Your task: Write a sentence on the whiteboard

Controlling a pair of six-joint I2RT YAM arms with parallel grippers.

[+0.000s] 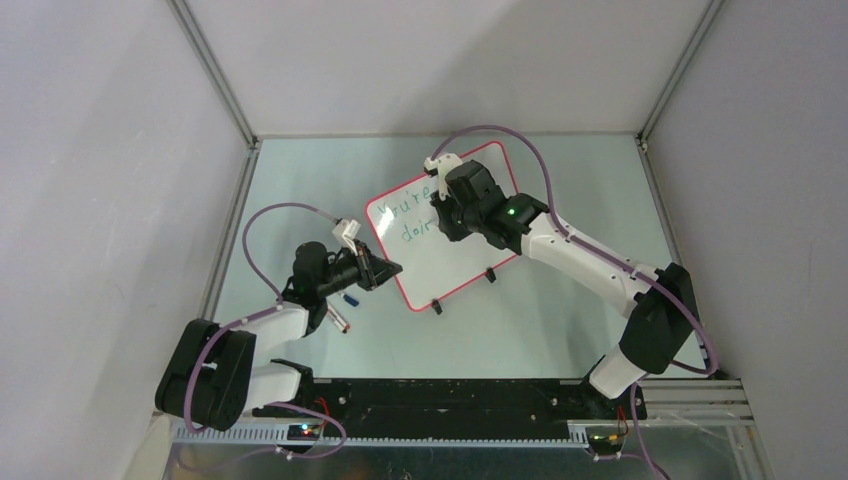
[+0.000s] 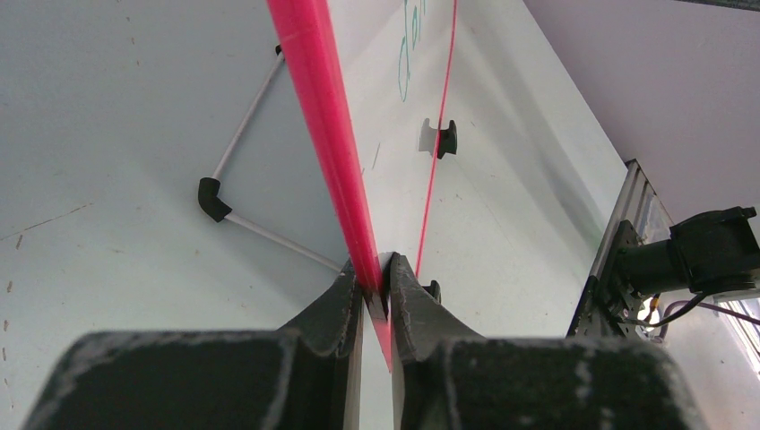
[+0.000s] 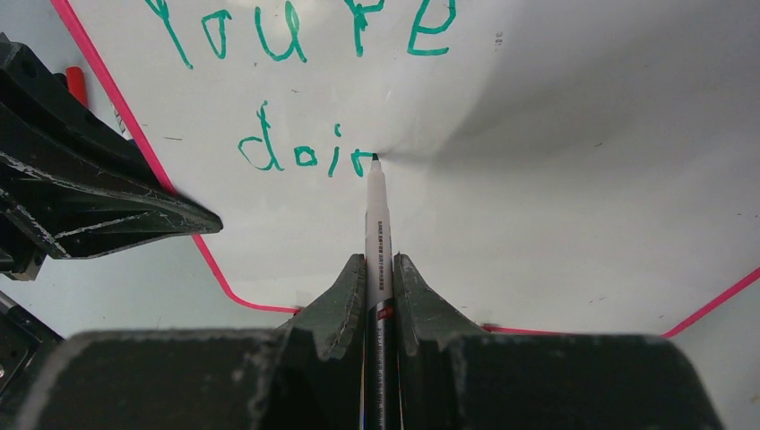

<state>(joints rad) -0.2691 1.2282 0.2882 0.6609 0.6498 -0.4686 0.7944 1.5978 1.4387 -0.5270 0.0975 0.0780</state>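
The whiteboard (image 1: 440, 265) lies tilted in the middle of the table, white with a red-pink rim and green writing reading "You're" over "doi" and a further stroke. My left gripper (image 1: 393, 268) is shut on the board's left rim; in the left wrist view the jaws (image 2: 377, 279) pinch that red edge. My right gripper (image 3: 378, 262) is shut on a slim marker (image 3: 376, 219). Its tip (image 3: 375, 159) touches the whiteboard (image 3: 538, 179) just right of the last green stroke. In the top view the right gripper (image 1: 441, 215) hovers over the writing.
Two small pens or caps, one blue (image 1: 351, 297) and one with a red end (image 1: 340, 321), lie on the table beside the left arm. Black clip feet (image 1: 437, 307) (image 1: 491, 274) sit on the board's near edge. Grey walls enclose the table on three sides.
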